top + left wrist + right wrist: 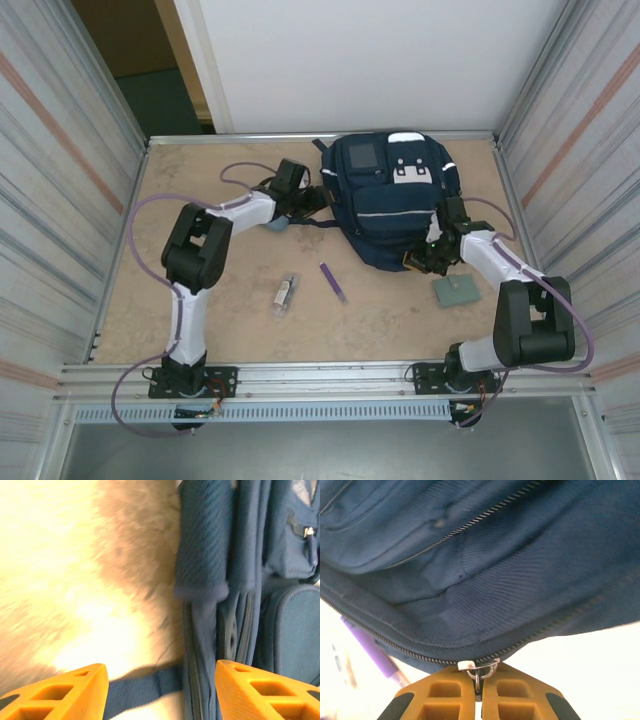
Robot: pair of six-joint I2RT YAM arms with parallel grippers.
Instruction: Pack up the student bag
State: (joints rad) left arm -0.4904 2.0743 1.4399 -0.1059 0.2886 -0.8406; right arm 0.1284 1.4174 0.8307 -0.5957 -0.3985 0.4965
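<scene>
Navy student bag (385, 205) lies flat in the upper centre-right of the top view, front up w/ white patches showing, top end toward the far table edge. Right gripper (478, 682) is at the bag's lower right corner, its orange fingers (445, 695) clenched together on the metal zipper pull (477, 669). The zip looks mostly closed there, though the wrist view is too tight to be sure. Left gripper (160, 690) sits at the bag's left side, released, w/ a wide gap and nothing gripped; a dark strap (142, 690) runs along the table under that gap. Lower mid-frame in the top view are a purple pen (333, 282) and a small clear-wrapped item (286, 295), near each other but apart. A grey-green flat pad (456, 292) lies just beside the right arm, below-right of the bag. All rest on a beige table (380, 320).
</scene>
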